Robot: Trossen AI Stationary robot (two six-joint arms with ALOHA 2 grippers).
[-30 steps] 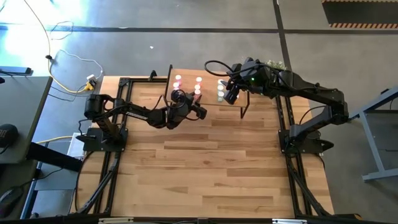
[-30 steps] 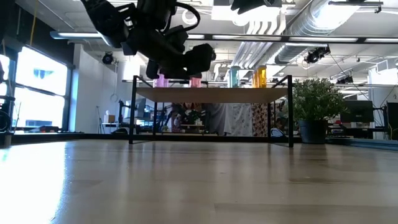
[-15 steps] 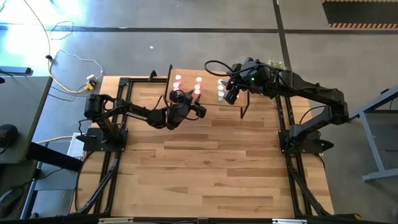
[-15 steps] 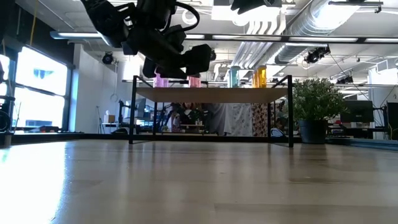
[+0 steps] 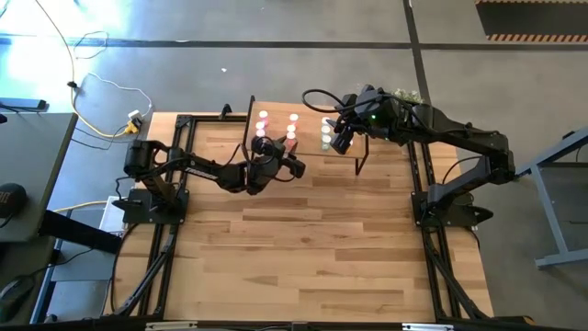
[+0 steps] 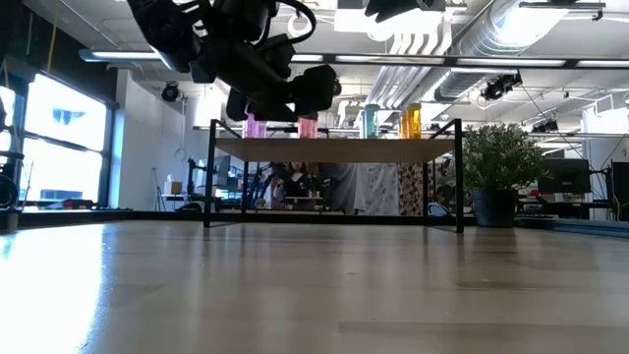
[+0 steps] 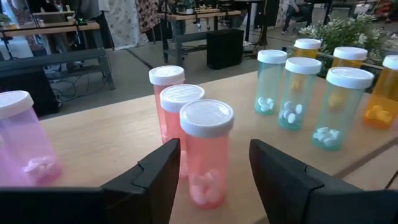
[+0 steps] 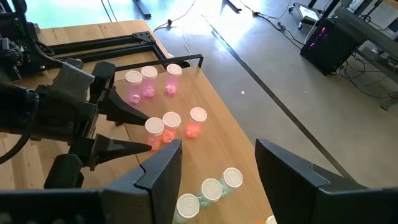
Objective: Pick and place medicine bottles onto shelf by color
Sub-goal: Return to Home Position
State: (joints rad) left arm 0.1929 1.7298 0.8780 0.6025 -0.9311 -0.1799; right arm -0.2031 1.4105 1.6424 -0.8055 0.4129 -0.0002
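The shelf [image 5: 310, 108], a small light-wood board on black legs, stands at the table's far edge. On it stand medicine bottles with white caps, sorted by colour: pink [image 7: 22, 143], salmon-red, pale green [image 7: 292, 93] and orange [image 7: 379, 93]. My left gripper [image 7: 214, 149] is open and level with the shelf top. Its fingers stand on either side of the nearest salmon-red bottle [image 7: 205, 155], which stands upright on its base. I cannot tell whether a finger touches it. My right gripper [image 8: 214, 155] hangs open above the shelf's right part [image 5: 342, 142], holding nothing.
The shelf's thin black legs [image 5: 359, 156] stand beside both grippers. Two more salmon-red bottles [image 7: 174, 112] stand close behind the nearest one. The wood-plank tabletop [image 5: 312, 248] lies bare toward the near edge. A potted plant [image 6: 496, 167] shows beyond the table.
In the low view my left gripper's fingers have spread apart at the salmon-red bottles, while the arm has stayed where it was. The bottles still stand upright on the shelf.
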